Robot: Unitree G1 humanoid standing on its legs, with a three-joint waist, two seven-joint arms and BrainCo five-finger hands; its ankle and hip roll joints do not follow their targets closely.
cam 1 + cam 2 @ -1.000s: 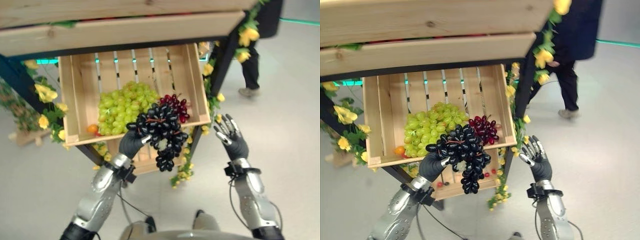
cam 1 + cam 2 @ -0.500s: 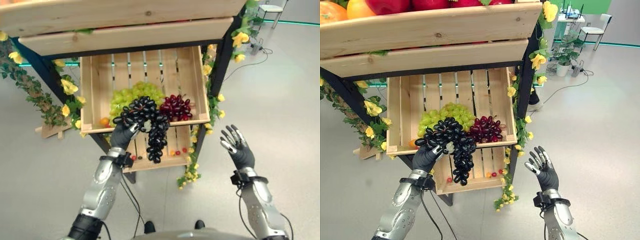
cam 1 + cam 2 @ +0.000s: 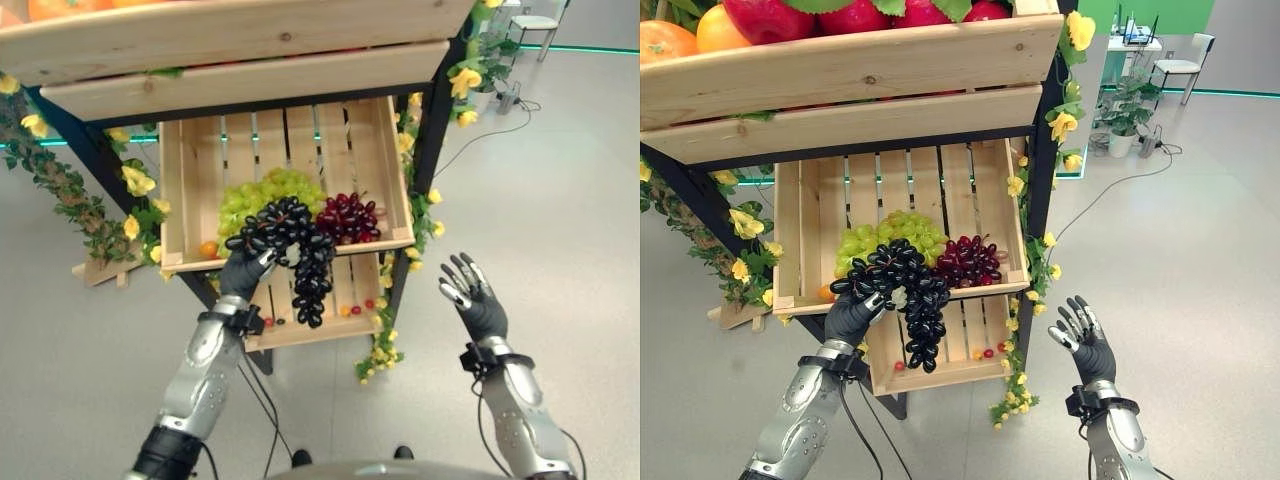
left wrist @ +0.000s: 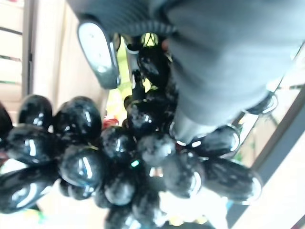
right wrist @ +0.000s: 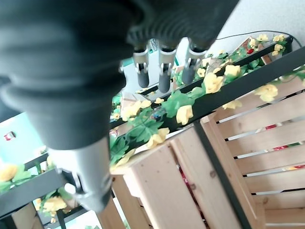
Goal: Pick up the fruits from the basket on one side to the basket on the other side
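- At the far left of the wooden crate (image 3: 180, 190) a garland of yellow flowers (image 3: 135, 182) runs down the dark frame of the shelf stand (image 3: 1045, 150); keep it in mind as something the bunch could snag on.
- Inside the crate, left of centre, lies the green grape bunch (image 3: 262, 195), with a small orange fruit (image 3: 208, 246) at the crate's front left corner.
- Your left hand (image 3: 243, 272) is just in front of the crate's front board, fingers curled round the top of the black grape bunch (image 3: 295, 245). The left wrist view shows the fingers closed into the berries.
- The bunch hangs free below your hand, its tail dangling over the front board and in front of the lower crate (image 3: 940, 345). I judge the step in hand to be the carry: the fruit is in your grip and not yet delivered.
- To the right inside the crate, the red grape bunch (image 3: 348, 215) sits against the right wall.
- Well to the right of the crate, your right hand (image 3: 474, 298) is raised with fingers spread and holding nothing.
- Nothing in view marks where the bunch is to be received, so I cannot tell which way you must go. Next, hold the grip firm so loose berries don't slip, and carry the bunch to where it is to be set down.
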